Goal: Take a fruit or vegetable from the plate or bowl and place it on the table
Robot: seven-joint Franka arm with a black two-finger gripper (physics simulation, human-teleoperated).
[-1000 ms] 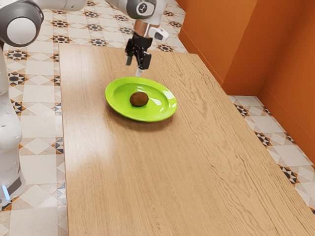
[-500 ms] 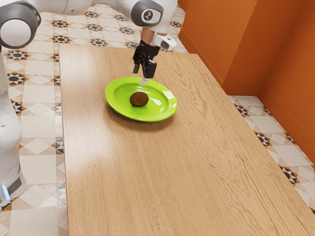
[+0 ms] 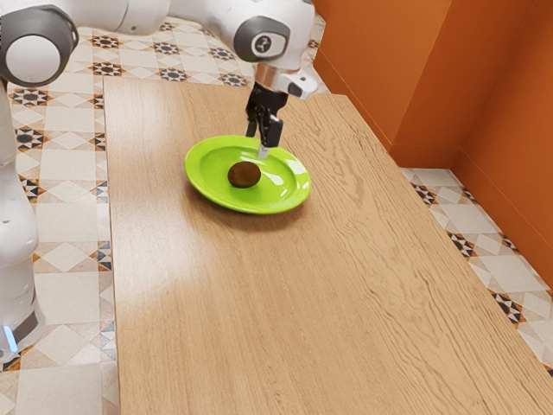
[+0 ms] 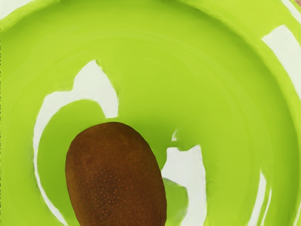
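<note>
Jaws parted, their two fingertips apart: so the black two-finger gripper (image 3: 257, 143) hangs, open, over the round, glossy lime-green plate (image 3: 194, 186). Reading the exterior view as a clock face, with twelve at its top, the fingertips are between twelve and one o'clock from the plate's middle. The small brown oval kiwi (image 3: 244, 175) rests at the middle of that dial, just off the fingertips toward seven o'clock, and clear of them. Whether the fingertips touch the plate, I cannot tell. In the wrist view the kiwi's skin has fine pale speckles, and bright white reflections (image 4: 99, 84) lie on the plate around it.

The plate sits on the light-brown wood-grained table (image 3: 302, 303), toward the tabletop's eleven o'clock. My white, jointed arm (image 3: 199, 10) reaches in from ten o'clock; beyond the table, toward two o'clock, stands a plain orange wall (image 3: 415, 78).
</note>
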